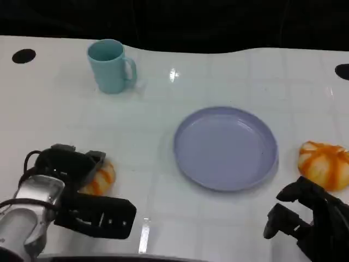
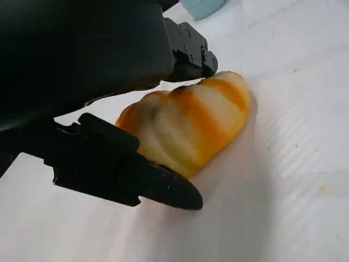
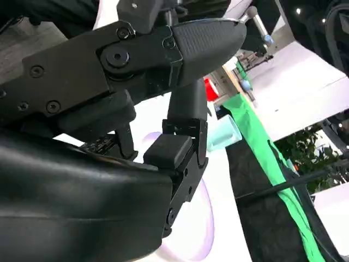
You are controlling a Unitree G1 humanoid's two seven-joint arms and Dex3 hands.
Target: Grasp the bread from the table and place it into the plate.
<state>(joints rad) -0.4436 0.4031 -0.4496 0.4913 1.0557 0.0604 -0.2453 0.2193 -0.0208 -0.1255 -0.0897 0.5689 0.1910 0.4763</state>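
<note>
The left hand brackets the bread on the tabletop — fingers apart either side, ready to close. The plate waits nearby; right hand hangs curled, holding nothing.

An orange-striped bread lies at the surface's near left, another bread just right of the empty lavender plate — upright, centred.

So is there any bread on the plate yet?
No, the plate holds nothing; one bread lies by the left hand and another bread sits right of the plate.
</note>
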